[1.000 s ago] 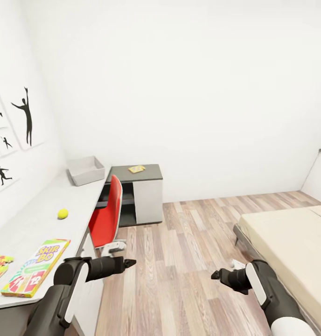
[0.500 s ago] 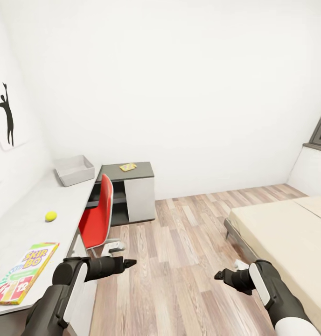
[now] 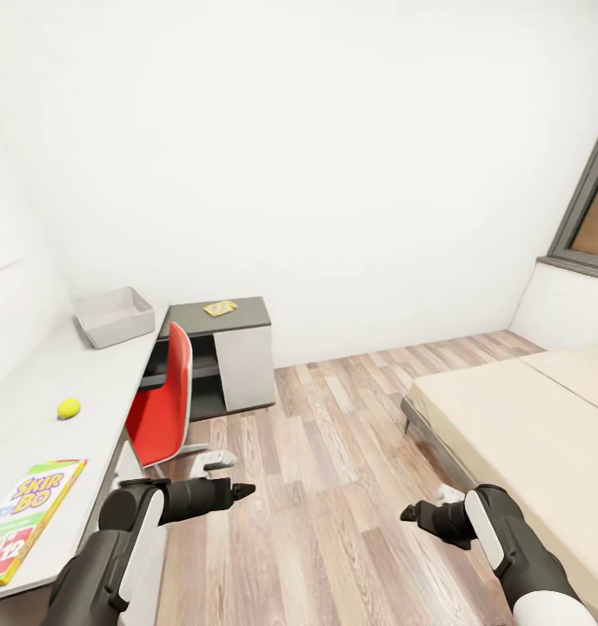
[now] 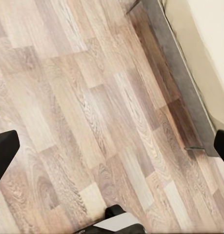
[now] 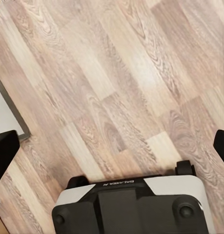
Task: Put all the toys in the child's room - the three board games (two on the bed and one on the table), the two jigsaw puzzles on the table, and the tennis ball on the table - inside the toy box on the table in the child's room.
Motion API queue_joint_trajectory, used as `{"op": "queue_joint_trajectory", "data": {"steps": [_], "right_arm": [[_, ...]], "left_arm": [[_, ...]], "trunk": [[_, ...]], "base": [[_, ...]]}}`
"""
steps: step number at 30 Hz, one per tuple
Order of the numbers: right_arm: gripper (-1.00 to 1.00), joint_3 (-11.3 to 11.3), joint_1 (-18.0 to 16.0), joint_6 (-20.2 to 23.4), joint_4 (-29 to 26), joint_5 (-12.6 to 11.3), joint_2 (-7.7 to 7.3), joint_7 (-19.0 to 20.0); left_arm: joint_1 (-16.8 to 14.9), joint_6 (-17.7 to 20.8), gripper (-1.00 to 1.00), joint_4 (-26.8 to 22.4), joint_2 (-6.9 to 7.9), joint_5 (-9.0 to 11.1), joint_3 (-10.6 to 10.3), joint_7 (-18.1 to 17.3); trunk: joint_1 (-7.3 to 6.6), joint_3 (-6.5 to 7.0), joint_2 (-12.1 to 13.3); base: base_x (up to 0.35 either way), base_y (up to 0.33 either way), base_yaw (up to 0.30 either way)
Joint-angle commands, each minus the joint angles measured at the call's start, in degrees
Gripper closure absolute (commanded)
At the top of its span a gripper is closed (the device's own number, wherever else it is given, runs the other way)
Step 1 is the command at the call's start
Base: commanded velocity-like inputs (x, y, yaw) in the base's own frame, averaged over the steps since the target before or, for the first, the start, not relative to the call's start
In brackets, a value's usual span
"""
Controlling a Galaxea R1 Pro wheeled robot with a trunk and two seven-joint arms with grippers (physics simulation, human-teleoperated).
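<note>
The light grey open toy box with slanted sides (image 3: 115, 316) stands at the far end of the L-shaped desk's pale long top (image 3: 38, 409), well ahead of the left tool (image 3: 244, 491) and off to its left. Just beside the box, on the desk's dark grey short top (image 3: 238, 315), lies a small flat yellow-patterned piece (image 3: 219, 308); too small to tell whether it is a puzzle or a game box. The small yellow-green tennis ball (image 3: 69, 408) rests on the pale top, between the toy box and the green-yellow-red printed board game box marked "Skip-Bo" (image 3: 23, 518), well apart from both. That game box lies flat at the near end of the desk, left of the left tool and nearer the robot than the ball.

A red-backed swivel chair (image 3: 160, 407) stands against the desk edge, just ahead of the left tool.

The large low bed with the cream mattress (image 3: 542, 435) lies to the right of the right tool (image 3: 408, 514); its grey frame edge (image 4: 177, 80) appears in the left wrist view.

Both tools hang over the wood-plank floor (image 3: 334, 452), pointing inward toward each other, well apart, holding nothing. In each wrist view the dark fingertips (image 4: 4, 151) (image 5: 4, 148) sit at opposite picture edges, so both tools are spread wide. The robot's own grey and black base (image 5: 131, 204) shows in the right wrist view.
</note>
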Motion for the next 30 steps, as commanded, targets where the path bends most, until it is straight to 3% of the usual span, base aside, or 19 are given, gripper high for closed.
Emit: {"op": "queue_joint_trajectory", "data": {"steps": [1, 16, 30], "right_arm": [[-1.00, -0.1, -0.1, 0.2, 0.0, 0.4, 0.01, 0.5], [-1.00, -0.1, -0.1, 0.2, 0.0, 0.8, 0.01, 0.4], [-1.00, 0.1, -0.1, 0.1, 0.1, 1.2, 0.09, 0.4]], "left_arm": [[-0.1, 0.5, -1.00, 0.0, -0.06, 0.4, 0.1, 0.1], [0.0, 0.5, -1.00, 0.0, -0.15, 0.4, 0.1, 0.0], [0.0, 0.5, -1.00, 0.5, -0.19, 0.3, 0.1, 0.1]], "trunk": [[0.04, -0.22, -0.1], [0.04, -1.41, -0.1], [0.04, -1.71, -0.1]], "base": [[0.000, 0.000, -0.149], [0.000, 0.000, -0.142], [0.095, -0.045, -0.020]]}}
